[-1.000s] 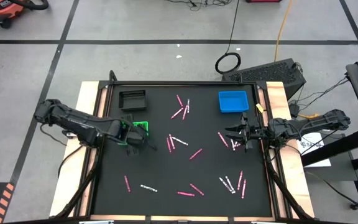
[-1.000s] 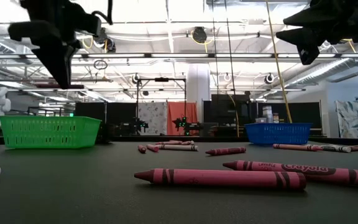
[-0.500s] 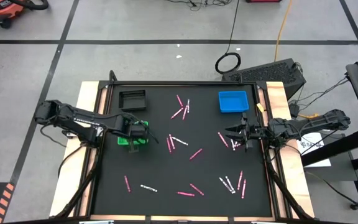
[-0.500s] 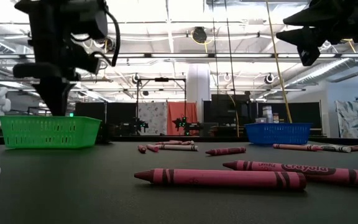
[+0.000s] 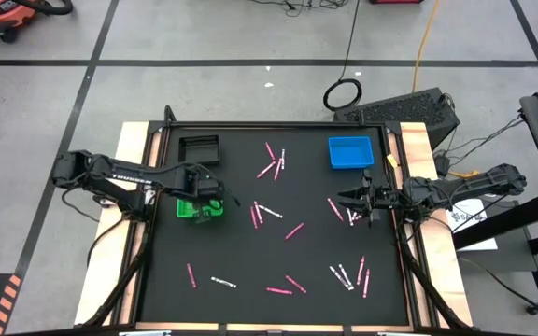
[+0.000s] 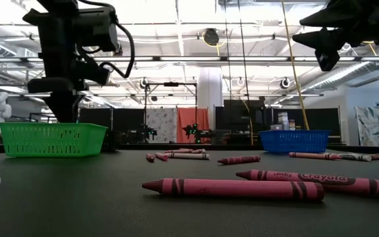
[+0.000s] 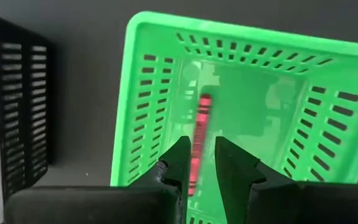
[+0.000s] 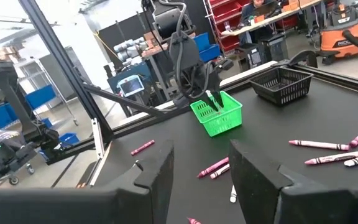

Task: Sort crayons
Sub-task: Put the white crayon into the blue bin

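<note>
Pink and white crayons lie scattered flat on the black mat, some close to the low camera. My left gripper points down into the green basket, open. A blurred pink crayon shows lengthwise between its fingers, inside the basket. The basket also shows in the low view with the left gripper above it. My right gripper waits level and open above the mat at the table's right side, with nothing between its fingers. My left gripper's fingers stand apart on either side of the pink crayon's near end, coming from above. Whether one finger touches the crayon I cannot tell. A gap shows between the crayon and the other finger.
A black basket stands at the far left, just beyond the green one. A blue basket stands at the far right. Wooden borders frame the mat. Racks, benches and a person show in the room beyond.
My left gripper has come down and moved a little toward the table's far edge. It now stands over the green basket with its fingers reaching inside the rim. My right arm has kept still.
</note>
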Action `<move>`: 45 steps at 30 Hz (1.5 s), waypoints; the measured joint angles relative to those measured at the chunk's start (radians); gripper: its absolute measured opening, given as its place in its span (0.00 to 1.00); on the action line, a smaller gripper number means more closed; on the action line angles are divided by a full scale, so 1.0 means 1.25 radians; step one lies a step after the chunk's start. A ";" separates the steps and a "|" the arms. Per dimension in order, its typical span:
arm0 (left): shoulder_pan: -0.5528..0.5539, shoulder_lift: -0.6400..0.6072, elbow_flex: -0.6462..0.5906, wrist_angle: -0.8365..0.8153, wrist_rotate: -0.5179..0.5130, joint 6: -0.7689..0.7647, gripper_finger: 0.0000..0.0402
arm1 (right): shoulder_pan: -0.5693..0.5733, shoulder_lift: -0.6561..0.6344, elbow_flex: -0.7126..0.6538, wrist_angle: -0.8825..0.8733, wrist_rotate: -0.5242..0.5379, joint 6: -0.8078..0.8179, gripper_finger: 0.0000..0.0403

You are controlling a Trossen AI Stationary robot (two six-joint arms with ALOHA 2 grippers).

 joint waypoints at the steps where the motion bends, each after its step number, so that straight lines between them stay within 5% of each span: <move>1: 0.000 0.000 0.000 -0.003 0.006 -0.001 0.19 | 0.000 0.000 0.000 0.000 0.000 0.009 0.35; 16: -0.077 -0.013 0.109 -0.023 0.027 -0.066 0.20 | 0.000 0.176 0.022 -0.087 0.083 0.160 0.35; 24: -0.139 -0.013 0.112 -0.026 0.063 -0.127 0.20 | 0.000 0.302 0.195 -0.440 0.104 0.292 0.35; 36: -0.184 -0.013 0.112 -0.023 0.062 -0.127 0.20 | -0.029 0.479 0.304 -0.702 0.046 0.491 0.35; 45: -0.186 -0.013 0.112 -0.008 0.050 -0.127 0.20 | -0.074 0.571 0.304 -0.730 -0.019 0.551 0.35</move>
